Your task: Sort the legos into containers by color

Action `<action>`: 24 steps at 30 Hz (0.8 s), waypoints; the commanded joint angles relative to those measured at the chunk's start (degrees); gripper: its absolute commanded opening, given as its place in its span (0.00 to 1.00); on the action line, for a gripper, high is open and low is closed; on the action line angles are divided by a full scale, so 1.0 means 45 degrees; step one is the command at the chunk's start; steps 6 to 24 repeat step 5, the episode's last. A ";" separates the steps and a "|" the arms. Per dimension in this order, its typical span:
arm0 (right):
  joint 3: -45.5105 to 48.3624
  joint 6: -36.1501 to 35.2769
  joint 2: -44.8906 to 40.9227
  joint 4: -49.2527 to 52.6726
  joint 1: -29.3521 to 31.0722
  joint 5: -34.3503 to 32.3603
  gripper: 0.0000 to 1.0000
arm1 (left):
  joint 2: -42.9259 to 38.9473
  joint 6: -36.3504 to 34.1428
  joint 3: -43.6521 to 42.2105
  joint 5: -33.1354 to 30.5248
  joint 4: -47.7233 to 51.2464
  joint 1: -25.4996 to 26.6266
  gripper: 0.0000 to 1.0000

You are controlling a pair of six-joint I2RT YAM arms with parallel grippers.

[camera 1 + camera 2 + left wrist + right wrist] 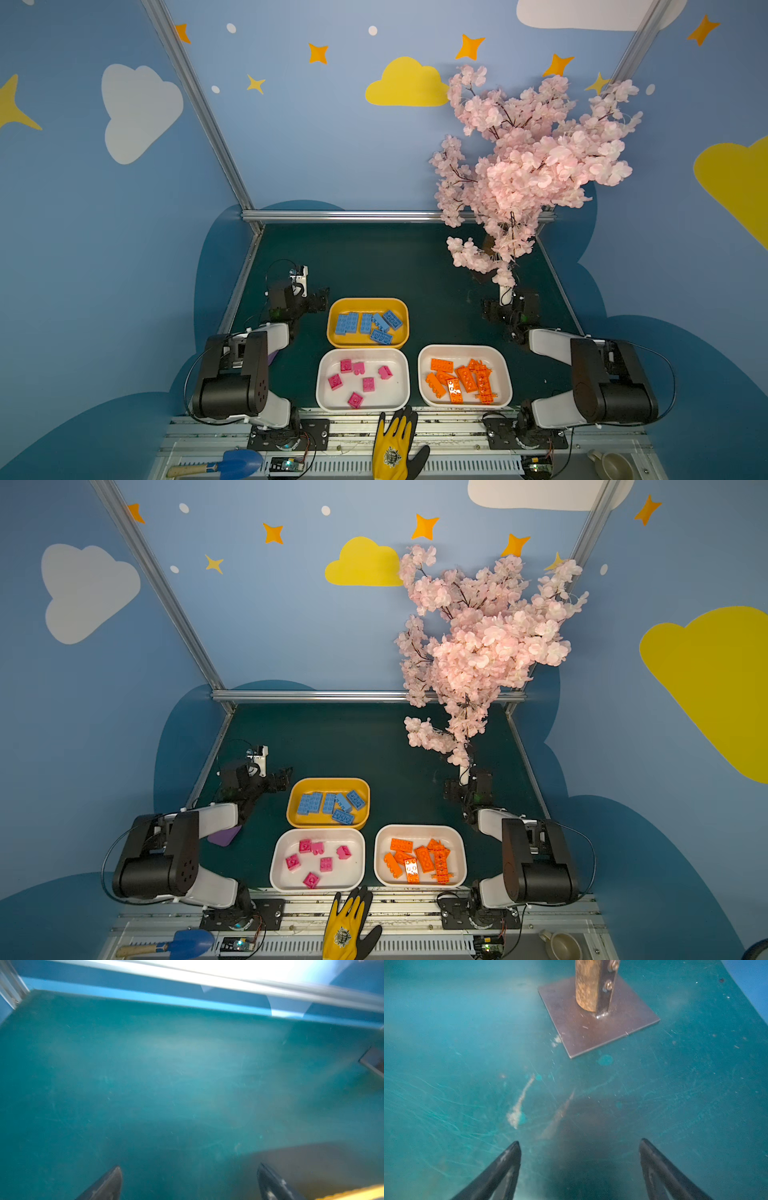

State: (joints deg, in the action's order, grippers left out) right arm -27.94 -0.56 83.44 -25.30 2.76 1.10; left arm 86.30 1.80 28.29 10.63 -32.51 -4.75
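The left tool (189,1166) and right tool (579,1141) gape empty; the left, nine o'clock of the yellow tray (369,300), might clip its rim.

Blue walls (316,158) w/ yellow & white clouds (405,85), orange stars (318,53). Aluminium frame rail (353,215) along far edge of dark-green tabletop (374,257). Pink blossom tree (528,158) (metal base plate (591,1032)) nr far-right corner.

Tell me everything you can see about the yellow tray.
The yellow tray is a shallow, rounded-rectangle dish, glossy like plastic, with a low raised rim. It sits flat on the green table, behind the white tray holding pink bricks, their edges close; contact is unclear. About six blue bricks lie loose inside, some touching, no other colour.
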 commanded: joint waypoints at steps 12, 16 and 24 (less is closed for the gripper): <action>-0.0653 0.0726 0.0032 0.0115 -0.0314 0.0282 0.88 | -0.0012 -0.0251 -0.0223 -0.0881 -0.1056 0.0158 1.00; -0.0653 0.0726 0.0032 0.0115 -0.0314 0.0282 0.88 | -0.0012 -0.0251 -0.0223 -0.0881 -0.1056 0.0158 1.00; -0.0653 0.0726 0.0032 0.0115 -0.0314 0.0282 0.88 | -0.0012 -0.0251 -0.0223 -0.0881 -0.1056 0.0158 1.00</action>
